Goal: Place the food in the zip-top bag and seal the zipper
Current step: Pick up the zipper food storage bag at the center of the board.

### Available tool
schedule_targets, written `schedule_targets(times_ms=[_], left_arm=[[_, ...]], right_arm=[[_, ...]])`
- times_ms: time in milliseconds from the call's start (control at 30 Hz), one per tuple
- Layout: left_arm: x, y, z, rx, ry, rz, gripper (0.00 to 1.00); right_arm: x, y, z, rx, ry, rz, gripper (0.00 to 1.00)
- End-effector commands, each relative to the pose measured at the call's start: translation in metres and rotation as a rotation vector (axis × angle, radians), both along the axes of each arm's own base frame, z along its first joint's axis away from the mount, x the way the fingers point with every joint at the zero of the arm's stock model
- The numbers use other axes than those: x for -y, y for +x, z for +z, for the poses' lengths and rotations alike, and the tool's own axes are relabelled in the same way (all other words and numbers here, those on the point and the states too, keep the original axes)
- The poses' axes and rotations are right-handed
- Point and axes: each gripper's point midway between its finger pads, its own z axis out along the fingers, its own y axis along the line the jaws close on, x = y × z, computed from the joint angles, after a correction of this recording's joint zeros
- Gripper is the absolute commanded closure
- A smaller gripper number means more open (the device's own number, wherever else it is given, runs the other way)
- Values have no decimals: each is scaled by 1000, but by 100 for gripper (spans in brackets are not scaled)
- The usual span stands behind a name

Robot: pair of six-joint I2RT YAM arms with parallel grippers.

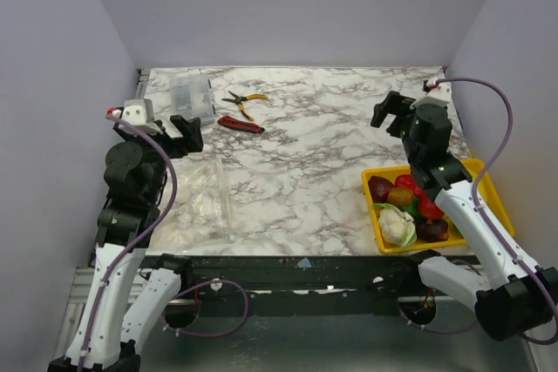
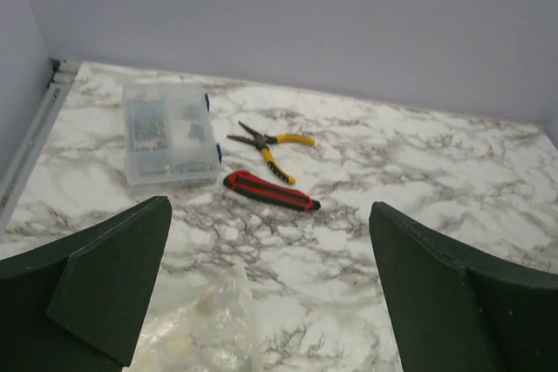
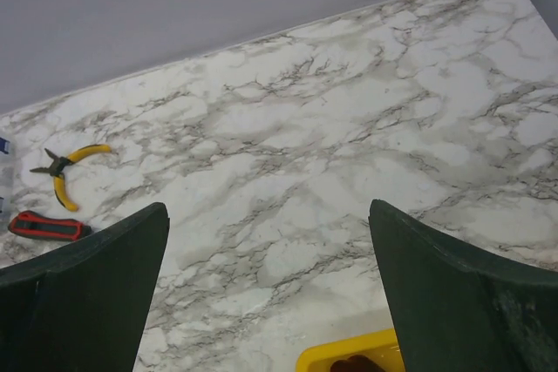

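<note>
Food (image 1: 405,206) is heaped in the yellow tray (image 1: 475,169) at the lower right of the top view: maroon, red, orange and green pieces, with a pale leafy one at the near end. None of it is in the bag (image 1: 205,199), which lies flat on the table (image 1: 305,172) at the lower left, well apart from the tray. It looks empty. I cannot tell which edge carries the zipper.

The left claw (image 1: 181,132) hangs above the bag's far end with its jaws wide apart and nothing between them. The right claw (image 1: 394,112) is just as wide and also empty, raised beyond the tray's far rim.

The bag is probably the main trouble. It is thin and lies flat, so a pinch may catch both faces and leave the mouth shut, or simply push the film along the smooth top. Each piece has to cross the frame from right to left, and a rounded one that slips could roll away. The leafy piece looks large for the mouth and may snag there. A wrinkled strip may also seal only partway.

At the upper left a clear box (image 1: 192,98) holds small parts too fine to make out. Pliers (image 1: 244,100) and a red cutter (image 1: 240,125) lie just beside it, near the left claw.
</note>
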Motion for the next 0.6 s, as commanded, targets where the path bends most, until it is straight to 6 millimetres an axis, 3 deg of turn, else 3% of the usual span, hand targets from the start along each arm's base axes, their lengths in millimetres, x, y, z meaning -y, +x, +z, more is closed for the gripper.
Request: schedule_targets(times_ms=[0, 267, 367, 433, 567], left_arm=[[16, 11, -65, -258, -40, -57, 1], [18, 19, -139, -552, -75, -8, 2], [25, 21, -169, -674, -80, -21, 9], [28, 21, -187, -746, -81, -13, 11], [34, 19, -218, -862, -5, 27, 11]], right_arm=[[-7, 1, -7, -30, 33, 28, 0], [-36, 5, -35, -103, 76, 163, 0], [-39, 7, -46, -131, 105, 158, 0], [-36, 7, -49, -148, 135, 120, 0], [-52, 3, -51, -163, 141, 218, 0]])
